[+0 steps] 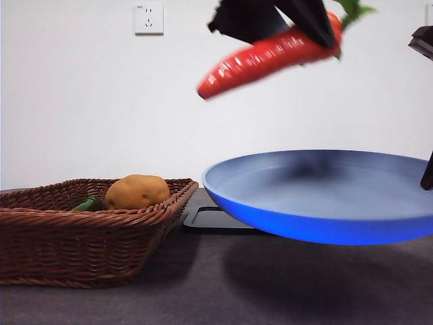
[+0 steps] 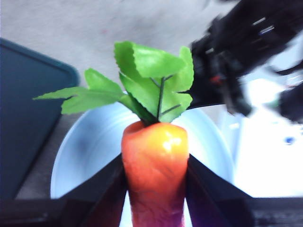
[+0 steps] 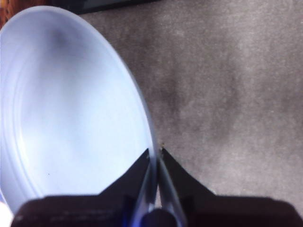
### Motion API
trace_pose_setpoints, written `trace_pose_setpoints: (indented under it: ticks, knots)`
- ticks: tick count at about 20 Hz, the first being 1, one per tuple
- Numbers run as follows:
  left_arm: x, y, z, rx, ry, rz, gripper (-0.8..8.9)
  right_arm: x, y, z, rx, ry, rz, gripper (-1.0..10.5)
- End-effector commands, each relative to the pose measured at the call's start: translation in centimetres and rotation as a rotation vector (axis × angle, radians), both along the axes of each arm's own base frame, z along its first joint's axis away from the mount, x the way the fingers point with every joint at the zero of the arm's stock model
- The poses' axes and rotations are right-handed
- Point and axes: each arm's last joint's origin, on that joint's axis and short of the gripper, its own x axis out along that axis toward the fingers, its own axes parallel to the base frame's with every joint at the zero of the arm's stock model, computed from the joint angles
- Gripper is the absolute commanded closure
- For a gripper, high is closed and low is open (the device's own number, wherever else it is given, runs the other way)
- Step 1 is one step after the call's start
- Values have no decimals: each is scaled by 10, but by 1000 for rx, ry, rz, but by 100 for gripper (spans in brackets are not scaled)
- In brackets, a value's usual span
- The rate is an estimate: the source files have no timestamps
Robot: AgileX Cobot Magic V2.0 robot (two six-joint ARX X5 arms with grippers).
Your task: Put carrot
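left gripper (image 2: 155, 189) clamped on the carrot (image 1: 270, 57) near its thick end, holding it in the air w/ tip tilted down, above the blue plate (image 1: 325, 203); green leaves (image 2: 142, 85) stick out past the jaws. right gripper (image 3: 155, 163) pinched on the plate rim, plate lifted off the table (image 1: 203, 291) & tilted. wicker basket (image 1: 81, 237) sits beside the plate w/ a potato (image 1: 137, 191) & small green veg (image 1: 86, 203) inside, dark tray (image 1: 213, 218) behind.

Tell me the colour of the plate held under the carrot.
Blue: the plate has a bright blue underside and paler blue top, clearest in the front view.
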Motion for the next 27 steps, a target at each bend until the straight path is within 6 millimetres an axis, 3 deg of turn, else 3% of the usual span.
trace_pose_setpoints:
  ticks: [1,8,15,20,24,27]
  knots:
    - [2,-21,-20,36,-2,-7,704,3,1,4,5,-20,6,943]
    - [16,-52,-84,142,82,-18,675,3,1,3,6,-19,8,943]
    - [13,-55,-87,136,133,32,483,3,1,4,7,-19,7,943]
    - [10,-42,-63,107,115,43,476,3,1,3,9,-12,0,943]
    - [-1,-15,-17,46,70,57,477,6,2,-1,13,28,-20,943]
    - [-14,19,23,0,33,86,477,15,1,-11,1,79,-36,943]
